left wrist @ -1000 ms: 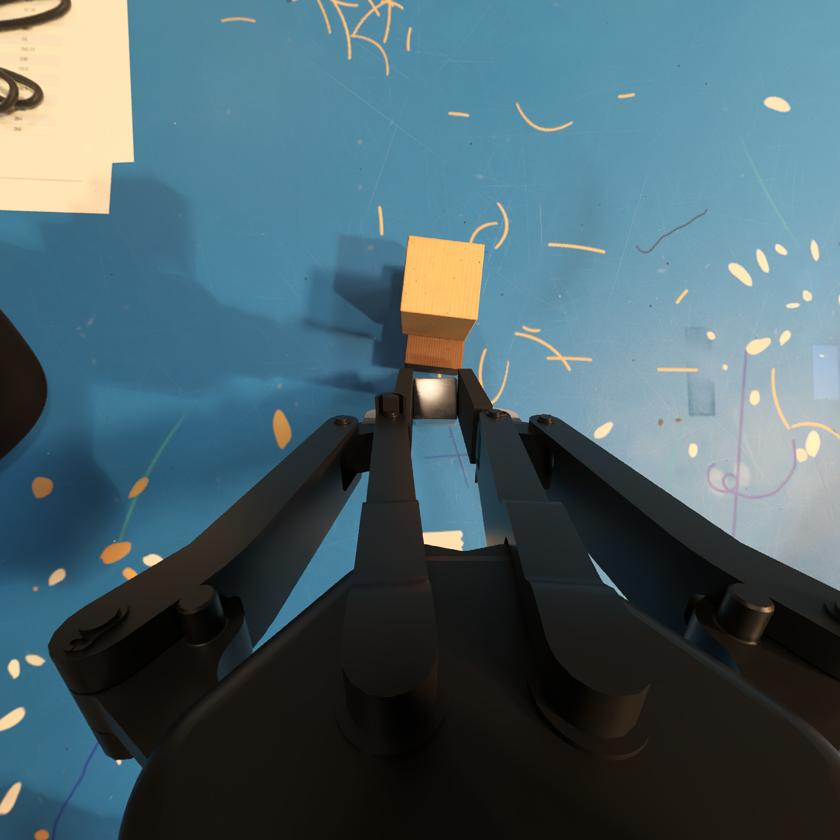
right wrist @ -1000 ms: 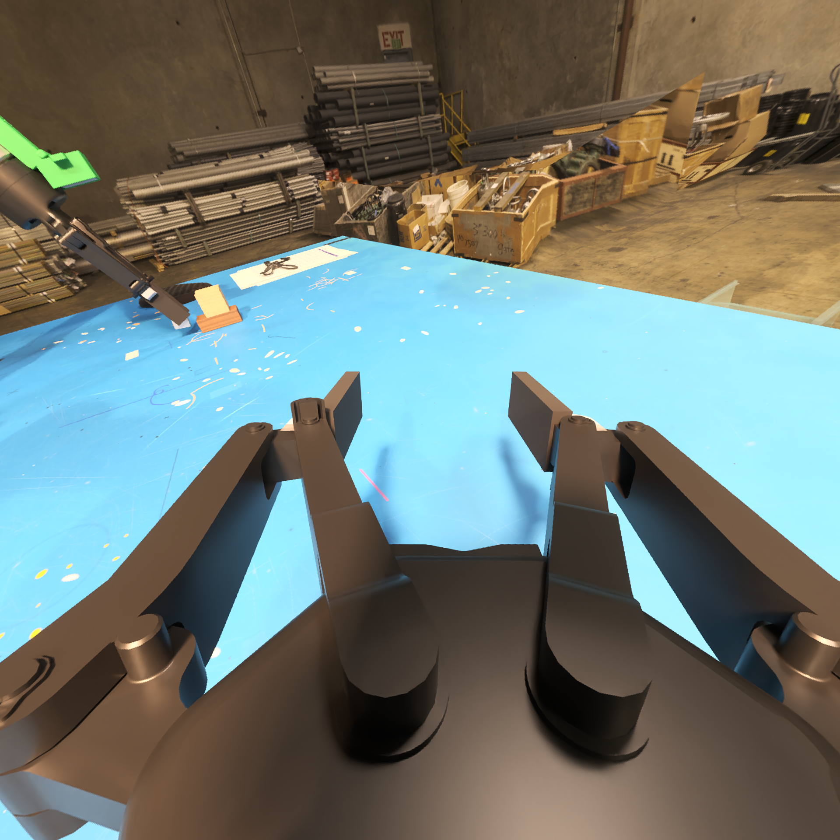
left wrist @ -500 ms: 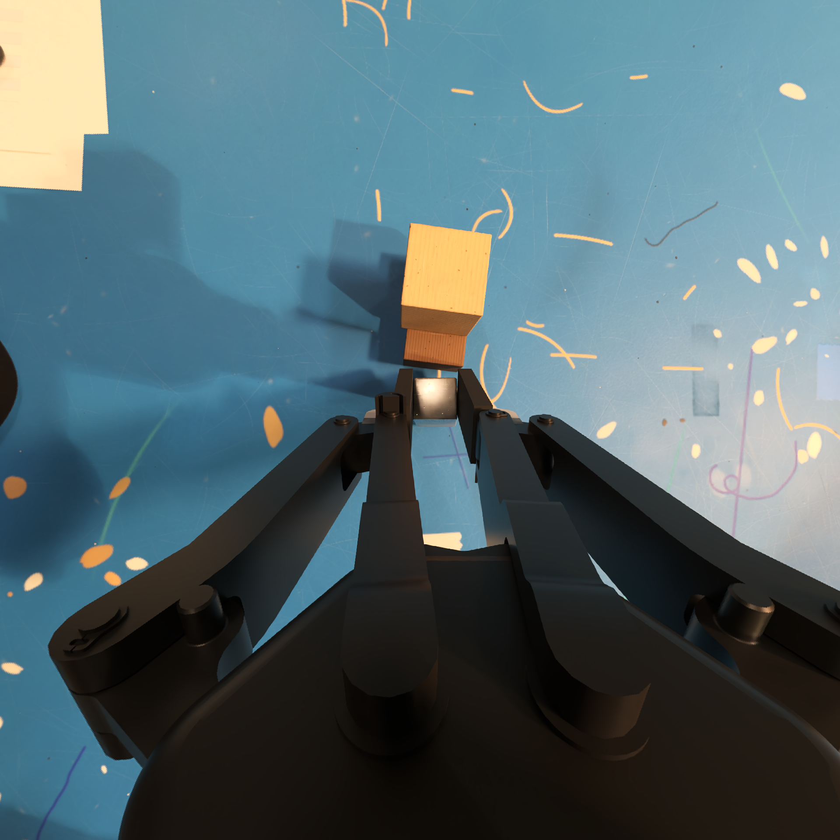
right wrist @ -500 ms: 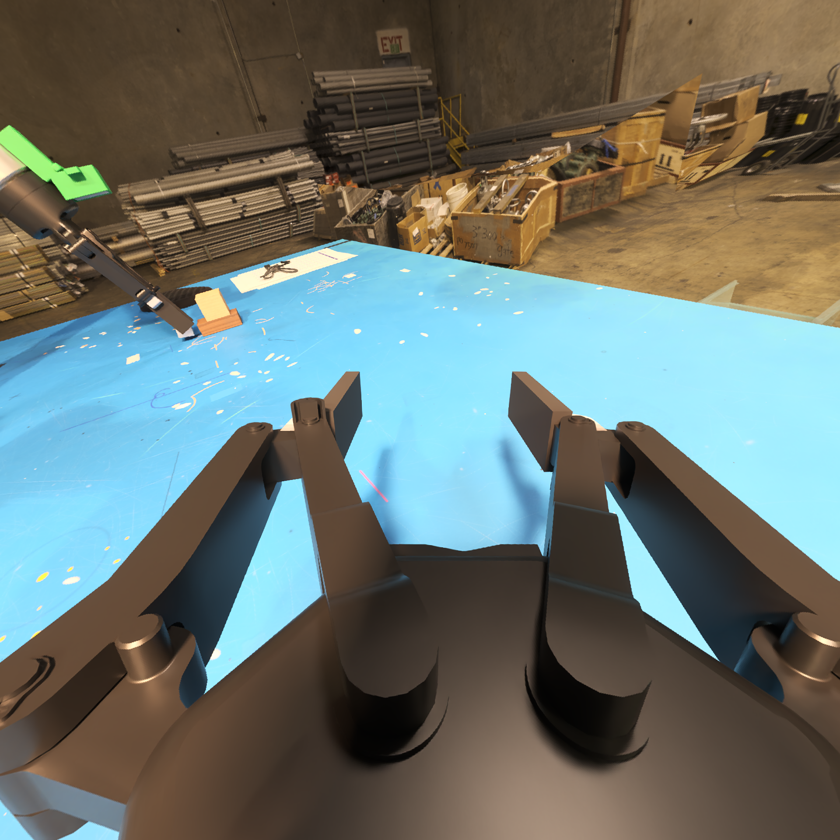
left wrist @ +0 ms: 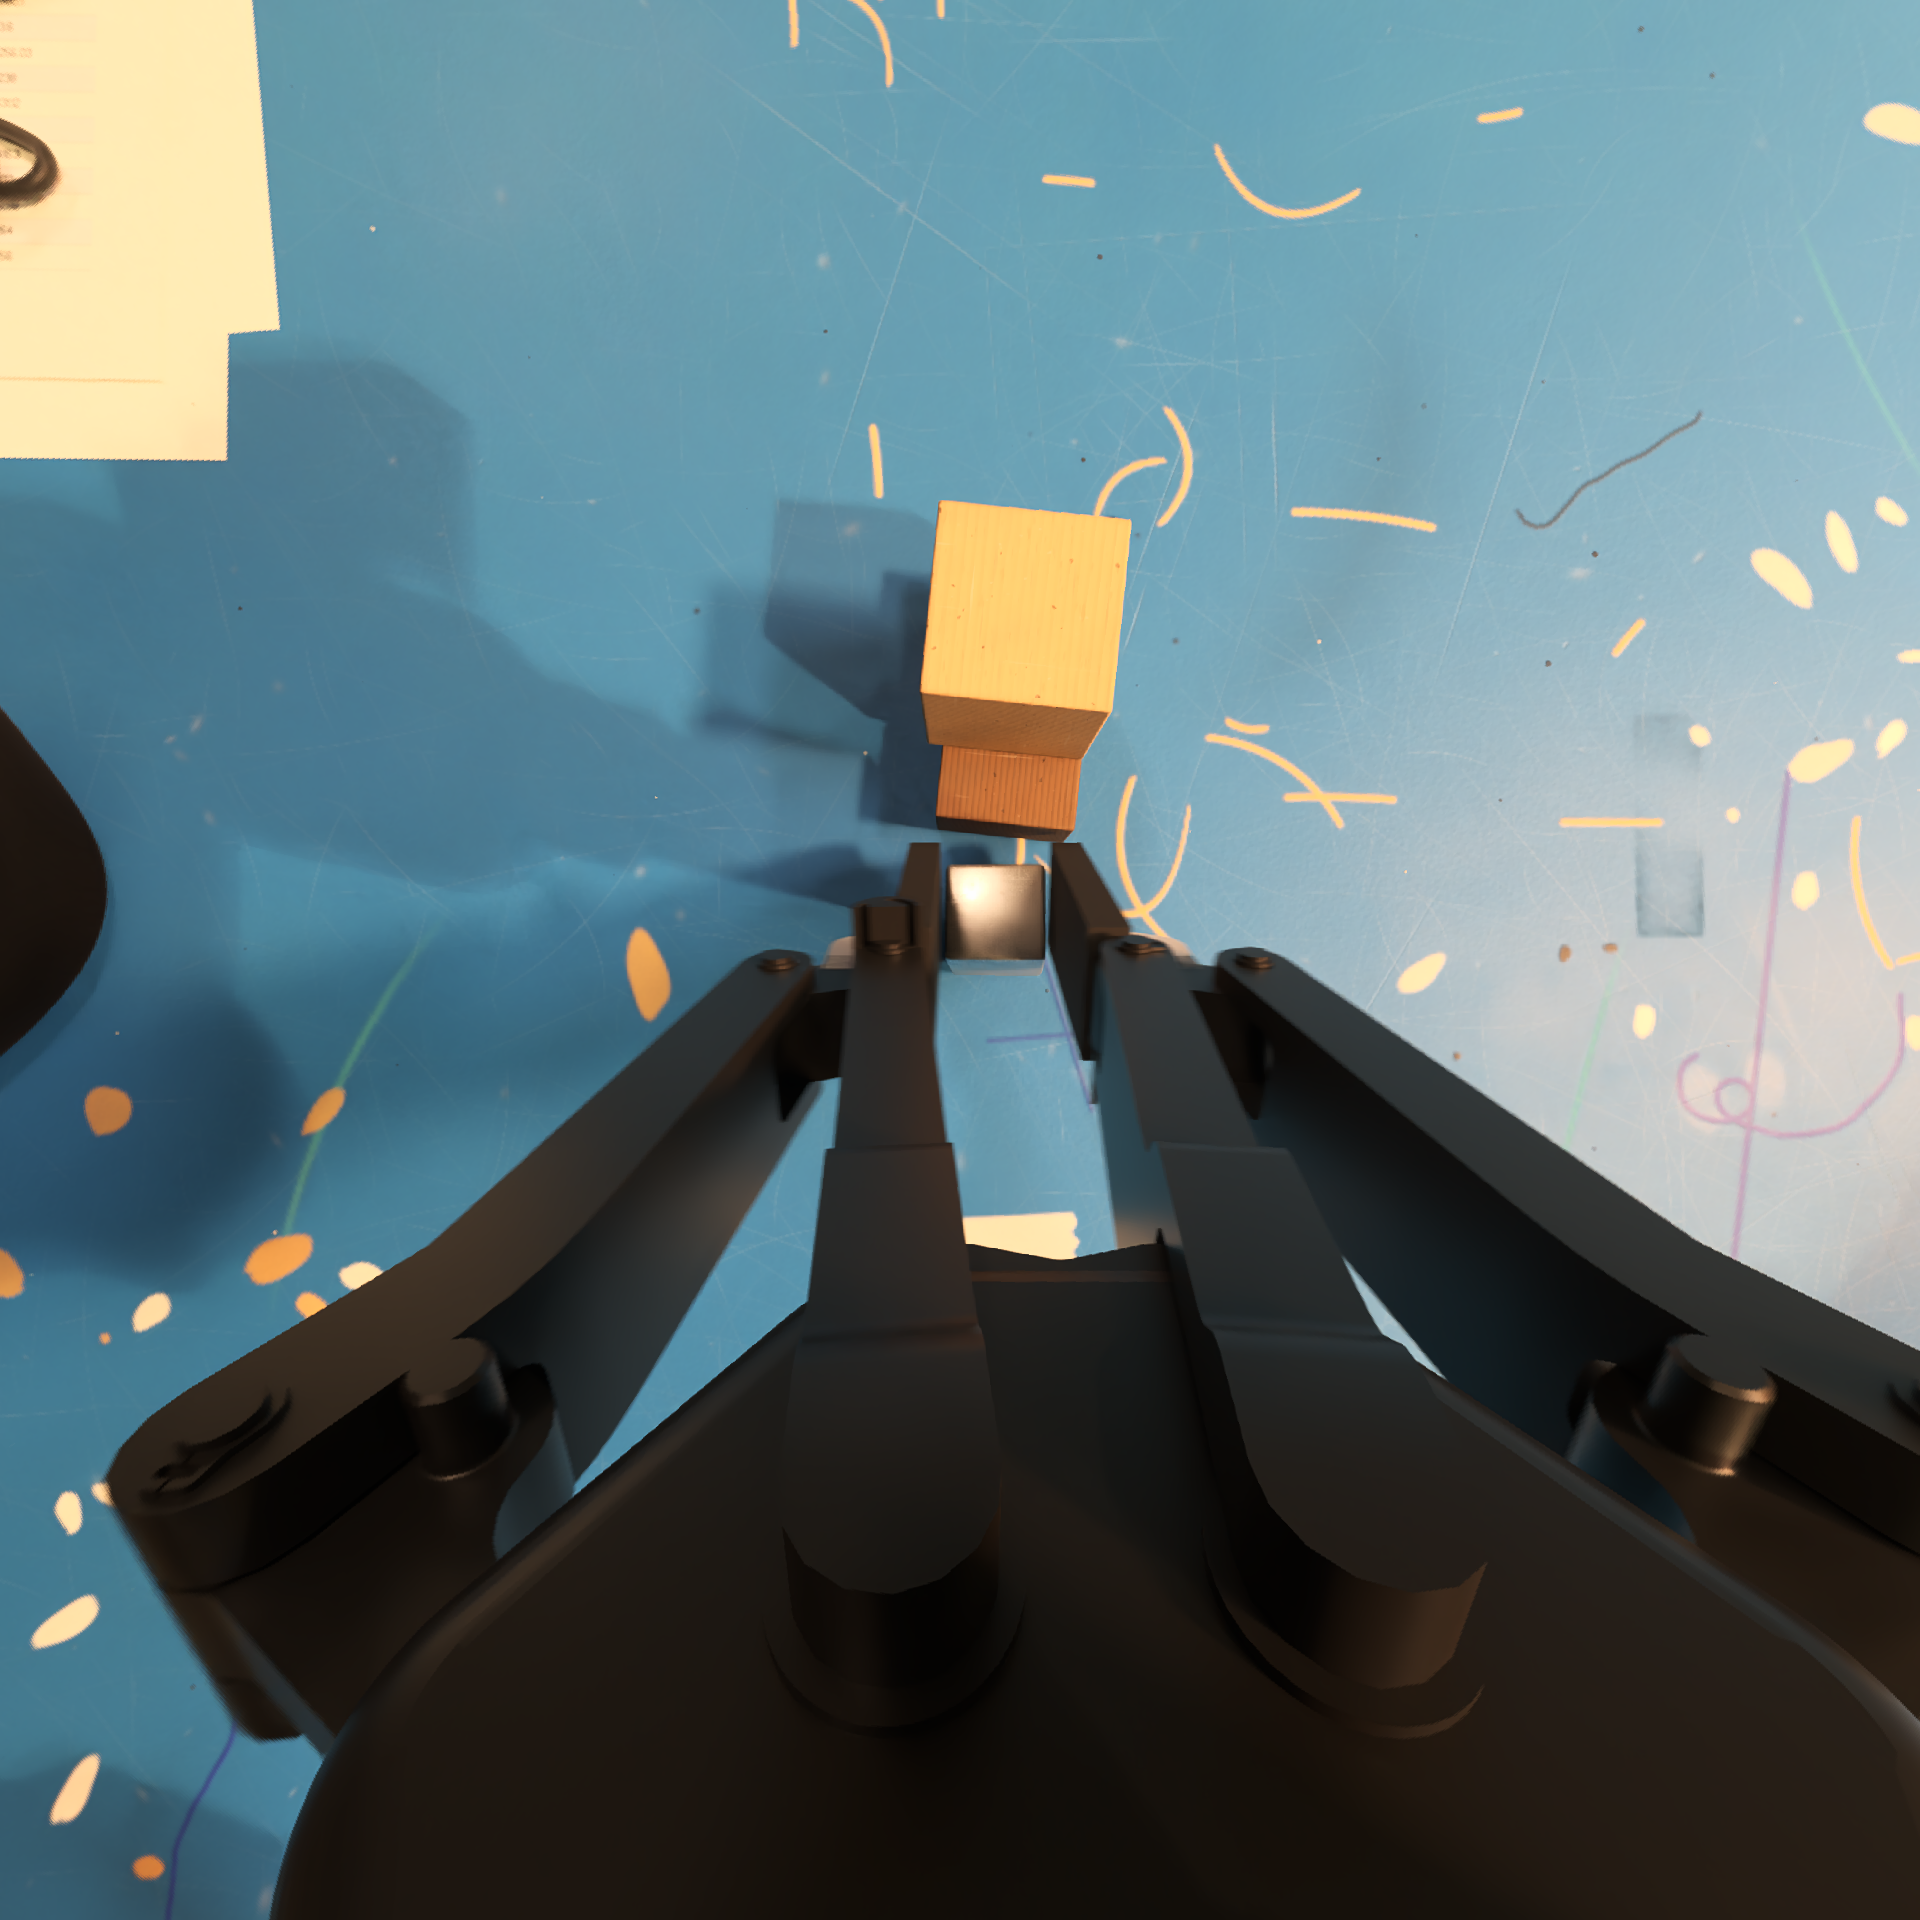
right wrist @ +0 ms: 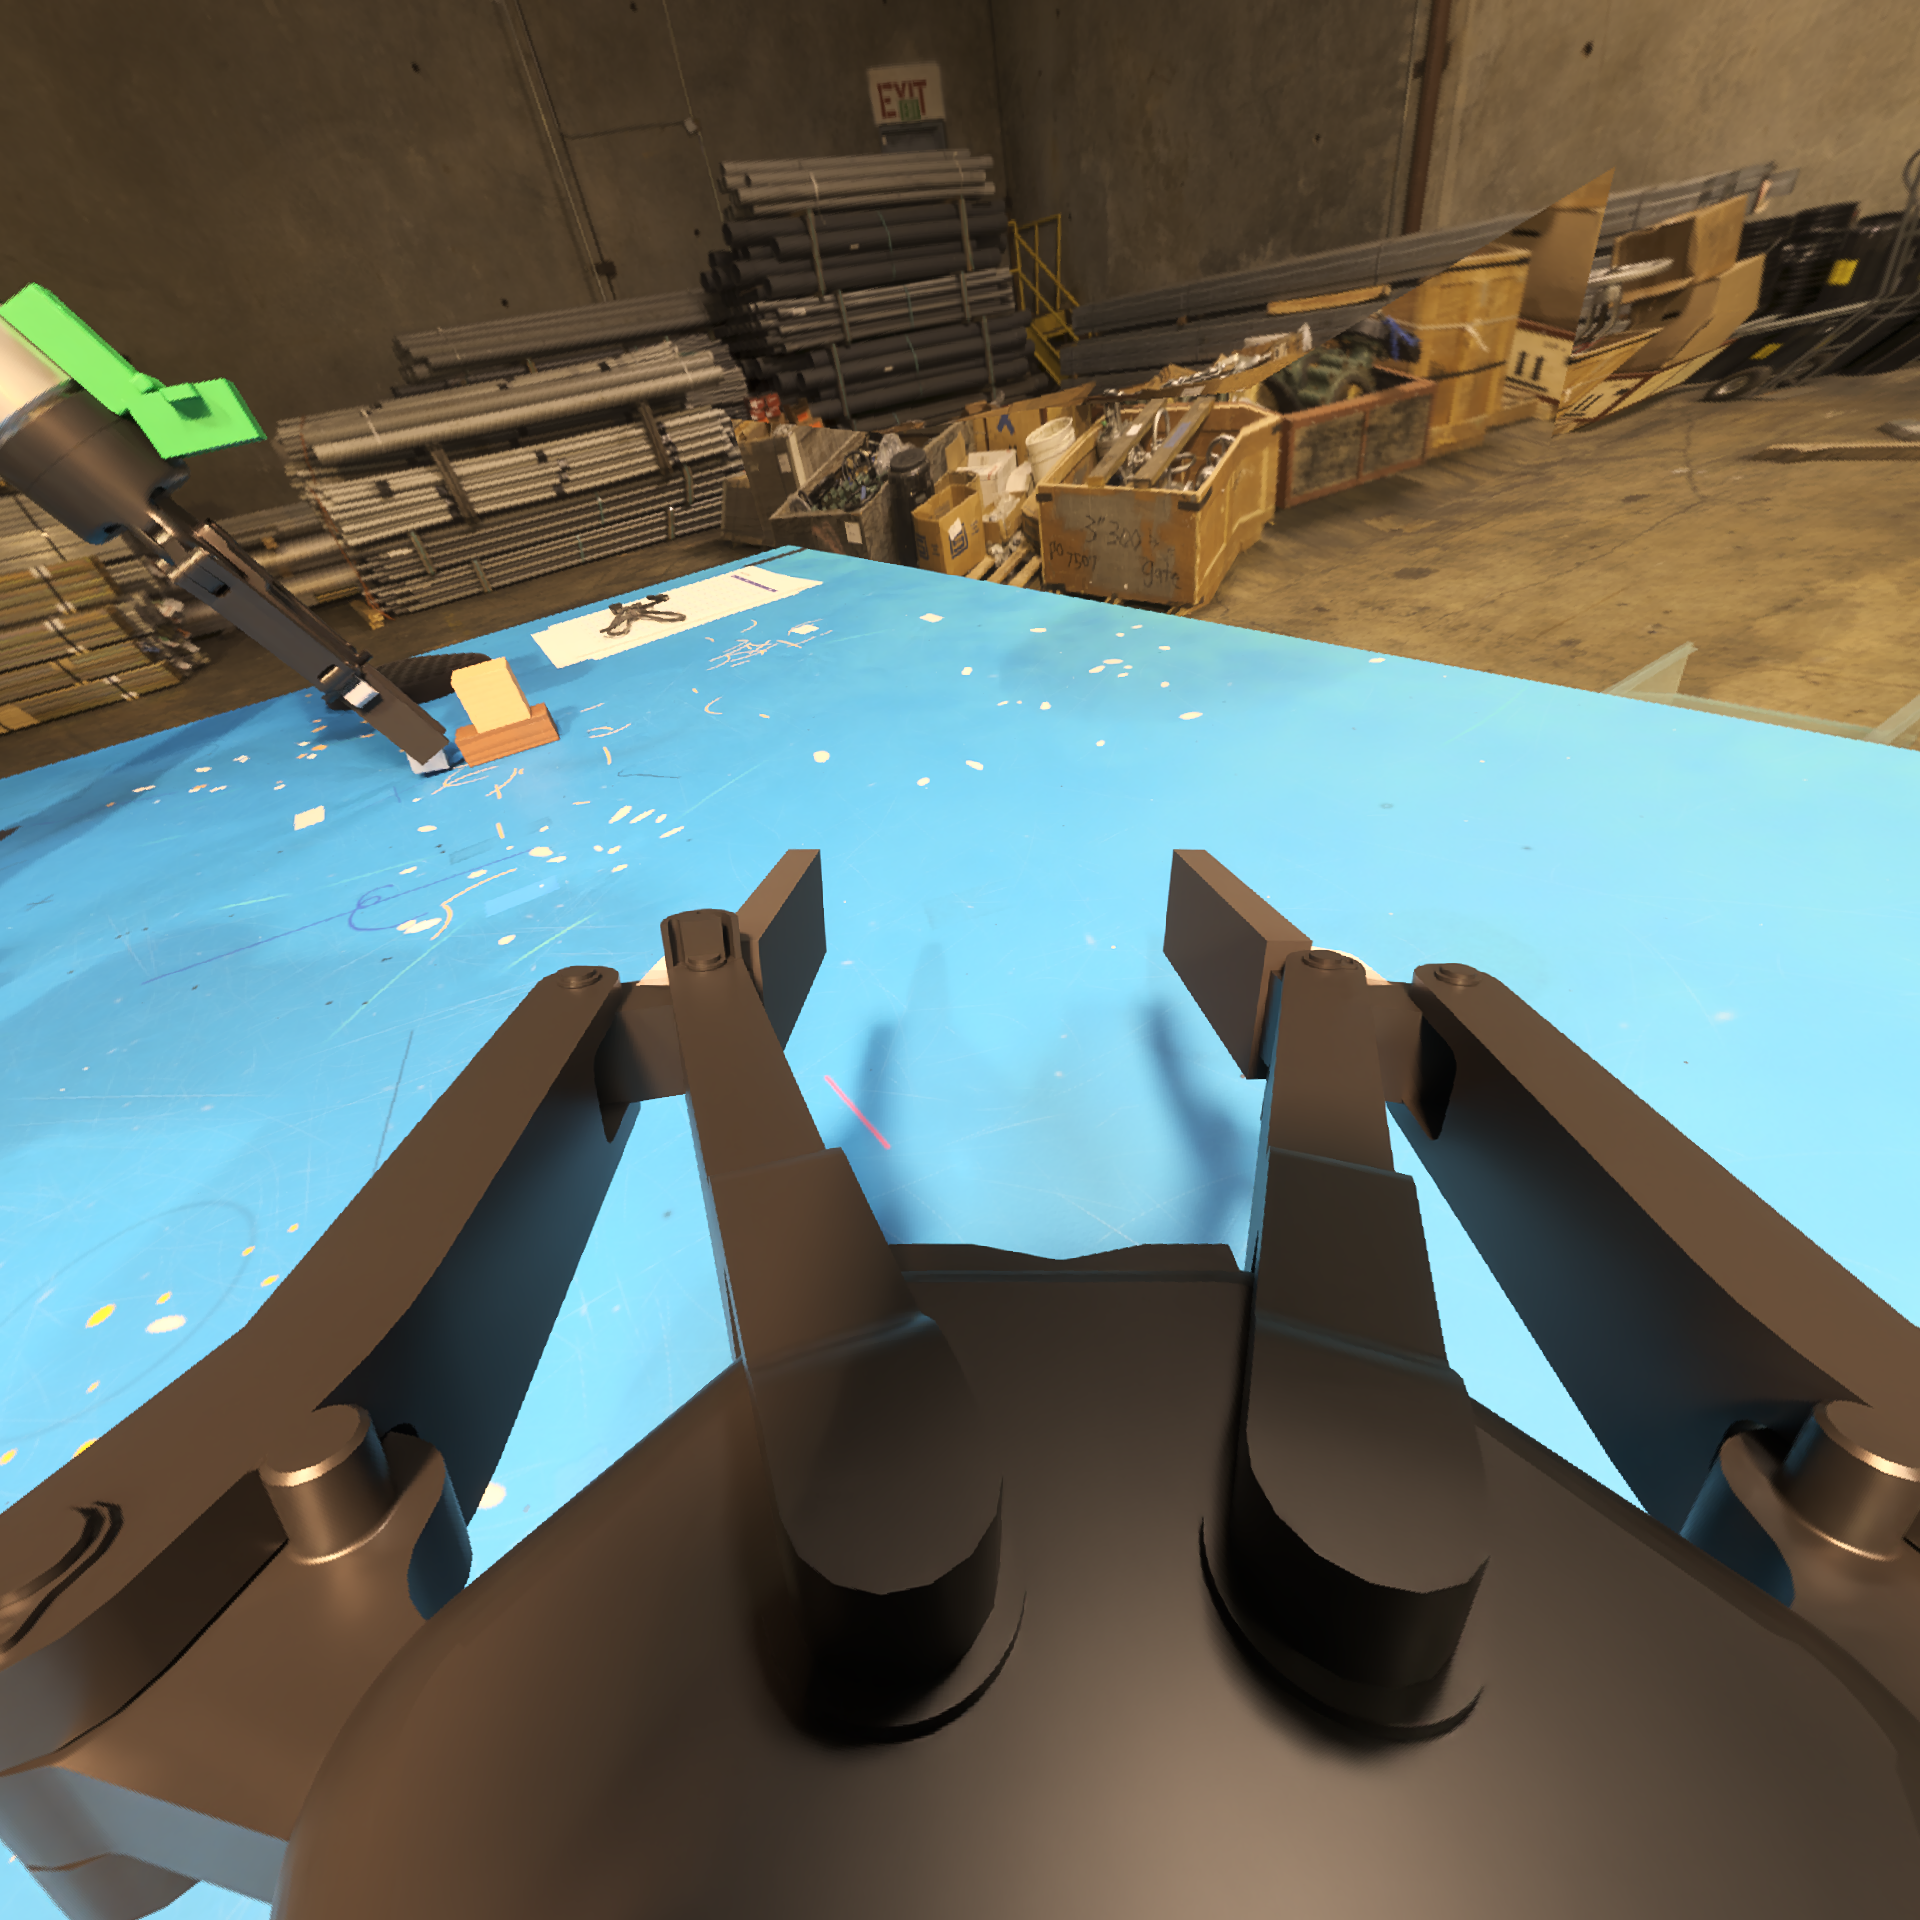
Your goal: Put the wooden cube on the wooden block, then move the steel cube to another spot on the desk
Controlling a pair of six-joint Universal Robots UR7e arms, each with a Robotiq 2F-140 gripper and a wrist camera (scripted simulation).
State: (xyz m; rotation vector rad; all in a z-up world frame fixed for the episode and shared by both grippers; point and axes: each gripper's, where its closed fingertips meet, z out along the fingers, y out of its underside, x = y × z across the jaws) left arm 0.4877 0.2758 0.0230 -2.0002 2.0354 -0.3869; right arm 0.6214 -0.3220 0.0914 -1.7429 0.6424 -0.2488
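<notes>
The light wooden cube (left wrist: 1023, 613) sits on the darker wooden block (left wrist: 1003, 784) on the blue desk. My left gripper (left wrist: 992, 862) is shut on the small shiny steel cube (left wrist: 992, 912), right at the block's near end and low over the desk. I cannot tell whether the cube touches the desk. The right wrist view shows the same group far off at the left: left gripper (right wrist: 416, 732), steel cube (right wrist: 431, 762), wooden cube (right wrist: 488, 691), block (right wrist: 509, 736). My right gripper (right wrist: 995, 914) is open and empty above bare desk.
A white paper sheet (left wrist: 114, 208) with a black cable on it lies at the far left; it also shows in the right wrist view (right wrist: 675, 618). A dark rounded object (left wrist: 42, 883) sits at the left edge. The desk's far edge (right wrist: 1351, 655) borders a warehouse floor.
My left gripper, still shut on the steel cube, has shifted slightly sideways and a little lower beside the block. The wooden cube and block have not moved. The right gripper is unchanged.
</notes>
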